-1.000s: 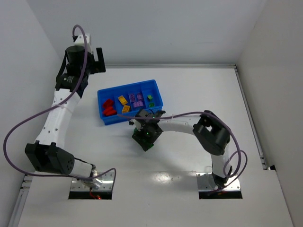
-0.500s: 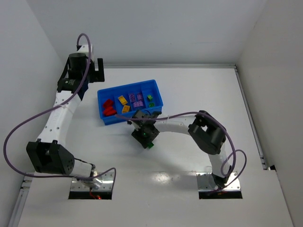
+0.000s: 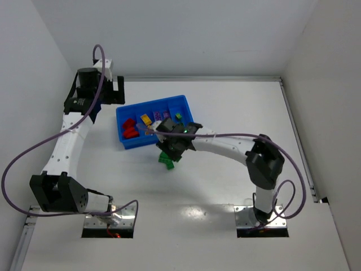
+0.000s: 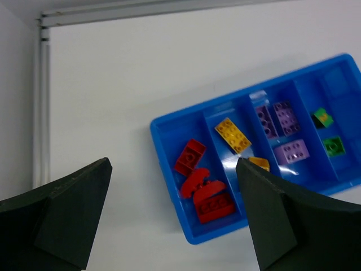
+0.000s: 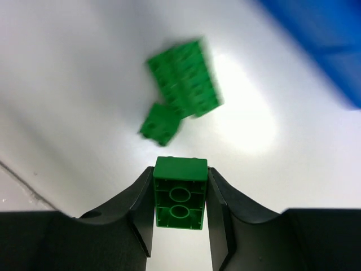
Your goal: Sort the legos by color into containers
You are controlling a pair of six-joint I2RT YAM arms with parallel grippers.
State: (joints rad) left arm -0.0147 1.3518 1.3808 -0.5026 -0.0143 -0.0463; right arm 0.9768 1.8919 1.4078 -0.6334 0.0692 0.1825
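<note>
So, my right claw point(image 5: 180, 189): clamped on a green lego point(image 5: 180, 169), held over the surface point(image 5: 67, 84).
Under it: two loose green legos point(image 5: 183, 84) on the surface, near the blue tray point(image 4: 168, 141).
My left claw point(image 4: 172, 169): spread wide, empty, off the tray's left end.
Tray: red legos point(image 4: 190, 156), yellow legos point(image 4: 233, 135), purple legos point(image 4: 290, 151), a green pair point(image 4: 334, 147), one color per compartment.

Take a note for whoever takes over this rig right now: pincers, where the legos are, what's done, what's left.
Left pincer: open, empty, off the blue tray's red end.
Right pincer: shut on a green brick, over the table.
Done: red bricks, yellow bricks, purple bricks and two sorted green bricks sit in separate tray compartments.
Left: the held brick, plus two loose green bricks on the table, go with the greens.
</note>
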